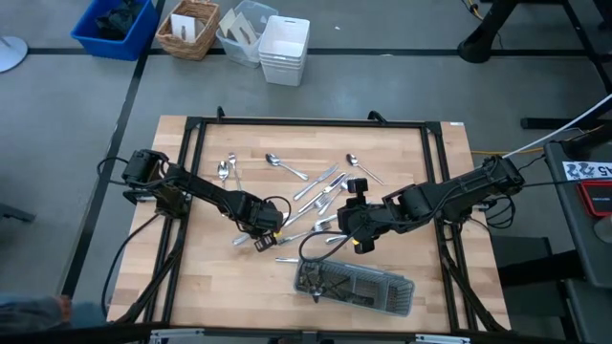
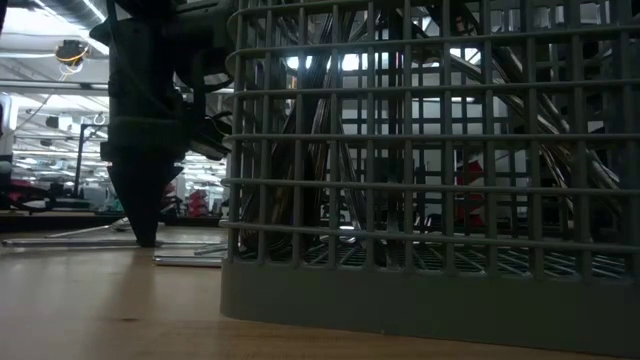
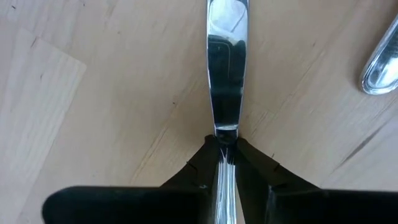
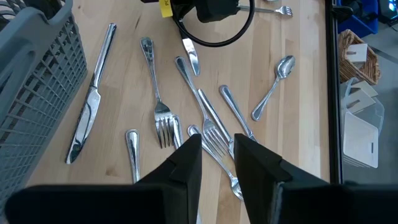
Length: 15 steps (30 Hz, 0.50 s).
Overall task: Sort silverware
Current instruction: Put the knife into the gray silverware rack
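Since the left hand [image 3: 225,163] is clenched on a knife [image 3: 227,68] lying flat on the table [image 3: 93,112], a clean lift needs the grip held firm and level before carrying toward the grey tray [image 1: 356,285]. The right hand [image 4: 216,155] hovers part open, empty, over a fork [image 4: 214,138] among the scattered silverware [image 1: 311,186] mid-table.

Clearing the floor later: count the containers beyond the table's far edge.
4, in a row: blue bin, wicker basket, clear container, white bin. Others may lie out of view.
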{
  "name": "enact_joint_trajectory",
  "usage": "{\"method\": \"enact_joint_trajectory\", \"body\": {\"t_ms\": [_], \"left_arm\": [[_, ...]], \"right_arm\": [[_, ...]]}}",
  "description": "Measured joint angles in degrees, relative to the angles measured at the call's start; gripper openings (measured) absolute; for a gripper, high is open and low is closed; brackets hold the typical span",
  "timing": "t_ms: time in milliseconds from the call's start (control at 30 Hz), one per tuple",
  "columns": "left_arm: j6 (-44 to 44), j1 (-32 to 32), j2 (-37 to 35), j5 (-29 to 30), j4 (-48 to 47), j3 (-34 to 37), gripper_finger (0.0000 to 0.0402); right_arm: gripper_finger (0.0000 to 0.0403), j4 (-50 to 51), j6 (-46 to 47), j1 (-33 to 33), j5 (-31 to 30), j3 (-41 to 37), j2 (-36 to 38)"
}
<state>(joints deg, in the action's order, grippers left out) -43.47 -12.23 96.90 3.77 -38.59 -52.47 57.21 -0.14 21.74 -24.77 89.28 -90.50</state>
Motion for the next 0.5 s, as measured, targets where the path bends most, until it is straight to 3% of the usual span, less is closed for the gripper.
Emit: {"method": "enact_joint_trajectory", "body": {"t_ms": [500], "left_arm": [[0.19, 0.0, -0.02, -0.04, 0.41, -0.02, 0.0073]], "right_arm": [[0.0095, -0.02, 0.0, -0.01, 0.0, 0.01, 0.0]]}}
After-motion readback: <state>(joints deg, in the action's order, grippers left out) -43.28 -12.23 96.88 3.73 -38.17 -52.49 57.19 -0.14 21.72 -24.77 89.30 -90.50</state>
